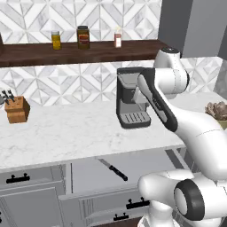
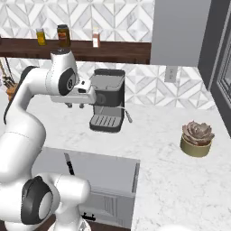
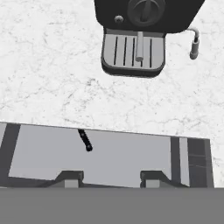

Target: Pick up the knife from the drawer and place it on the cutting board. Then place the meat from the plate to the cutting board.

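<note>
Drawer (image 1: 88,177) open below the coffee machine (image 1: 131,98), knife (image 1: 113,169) lying inside it. Gripper (image 3: 111,178) high above drawer, fingers (image 3: 70,178) spread apart, holding nothing.

No text, brand or number can be read anywhere; the labels on the three jars (image 1: 83,37) on the shelf (image 1: 84,52) are too blurred.
</note>
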You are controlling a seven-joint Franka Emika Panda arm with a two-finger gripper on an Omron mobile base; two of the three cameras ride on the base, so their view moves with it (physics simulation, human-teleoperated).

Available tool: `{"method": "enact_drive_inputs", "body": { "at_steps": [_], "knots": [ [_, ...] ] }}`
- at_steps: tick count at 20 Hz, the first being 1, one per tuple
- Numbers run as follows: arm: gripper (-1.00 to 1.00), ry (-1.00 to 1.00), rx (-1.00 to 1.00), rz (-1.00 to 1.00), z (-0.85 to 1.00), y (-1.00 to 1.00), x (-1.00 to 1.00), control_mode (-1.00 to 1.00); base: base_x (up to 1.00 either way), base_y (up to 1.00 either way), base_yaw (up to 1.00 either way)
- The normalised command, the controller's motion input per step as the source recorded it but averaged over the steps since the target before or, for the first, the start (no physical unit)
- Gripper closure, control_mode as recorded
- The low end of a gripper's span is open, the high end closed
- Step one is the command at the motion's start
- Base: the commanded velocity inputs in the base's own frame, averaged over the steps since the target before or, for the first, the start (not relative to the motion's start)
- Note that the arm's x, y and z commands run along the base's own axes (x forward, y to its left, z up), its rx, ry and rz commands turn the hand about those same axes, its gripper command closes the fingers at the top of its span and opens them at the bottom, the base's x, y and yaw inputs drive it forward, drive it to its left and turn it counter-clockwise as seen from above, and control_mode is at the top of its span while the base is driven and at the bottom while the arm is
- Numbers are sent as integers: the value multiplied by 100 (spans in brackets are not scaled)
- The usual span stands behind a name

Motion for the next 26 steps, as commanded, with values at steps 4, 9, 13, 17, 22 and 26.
{"method": "enact_drive_inputs", "body": {
  "at_steps": [4, 9, 13, 17, 22, 26],
  "knots": [
    [-100, 0, 0, 0, 0, 0, -6, 100, -22, 0, 0],
    [-100, 0, 0, 0, 0, 0, 0, 100, -94, 23, -3],
    [-100, 0, 0, 0, 0, 0, 0, 100, -75, 26, -4],
    [-100, 0, 0, 0, 0, 0, 0, 100, -67, 27, -6],
    [-100, 0, 0, 0, 0, 0, 0, 100, -49, 25, -5],
    [-100, 0, 0, 0, 0, 0, 0, 100, -6, 9, 0]
  ]
}}
